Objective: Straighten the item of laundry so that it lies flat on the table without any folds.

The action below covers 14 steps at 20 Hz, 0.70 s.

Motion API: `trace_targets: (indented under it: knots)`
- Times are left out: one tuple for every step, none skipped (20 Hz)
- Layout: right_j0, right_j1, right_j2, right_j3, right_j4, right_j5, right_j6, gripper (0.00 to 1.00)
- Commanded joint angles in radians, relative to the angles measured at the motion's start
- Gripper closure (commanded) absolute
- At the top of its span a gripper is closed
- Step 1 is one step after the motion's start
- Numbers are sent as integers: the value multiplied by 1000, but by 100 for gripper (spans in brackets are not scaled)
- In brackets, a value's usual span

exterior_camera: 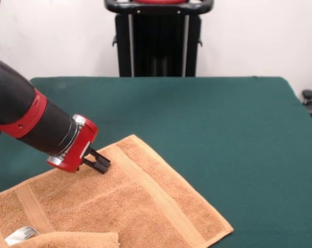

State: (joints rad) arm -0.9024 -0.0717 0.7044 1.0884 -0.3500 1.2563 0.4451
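The orange-tan towel point(145, 206) lies on the dark green table point(223, 113) at the near left, spread mostly flat with one corner pointing to the far side. Its near left part is folded over on itself point(78, 239), and a white tag point(21, 235) shows beside that fold. The towel's near left end runs out of the picture. My gripper point(102, 164) comes in from the left on the red and black arm. It is tilted down and its tips rest at the towel's far left edge. The jaws stand close together, with no cloth seen lifted between them.
The black pedestal point(158, 41) stands at the table's far side. A black object point(310, 98) shows past the table's right edge. The green top stretches bare to the right and far side of the towel.
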Motion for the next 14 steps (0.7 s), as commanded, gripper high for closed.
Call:
trace_targets:
  knots:
    - [77,151,-100,-112,-19,95,56,100]
    - [82,163,-106,-132,-25,109,45,100]
    - [85,167,-110,-140,-27,118,40,100]
    - [90,171,-115,-151,-29,132,37,100]
    - [94,175,-121,-162,-32,146,35,100]
    - [103,183,-130,-183,-38,169,30,100]
    - [111,193,-135,-203,-43,181,28,100]
    - [118,203,-140,-224,-48,193,27,100]
    - [124,210,-145,-238,-55,206,25,100]
    - [129,216,-149,-248,-58,215,25,100]
    - [134,222,-152,-257,-62,223,25,100]
    - [137,223,-156,-254,-61,231,32,100]
    - [135,221,-155,-246,-59,231,31,100]
    - [132,214,-156,-225,-54,233,35,100]
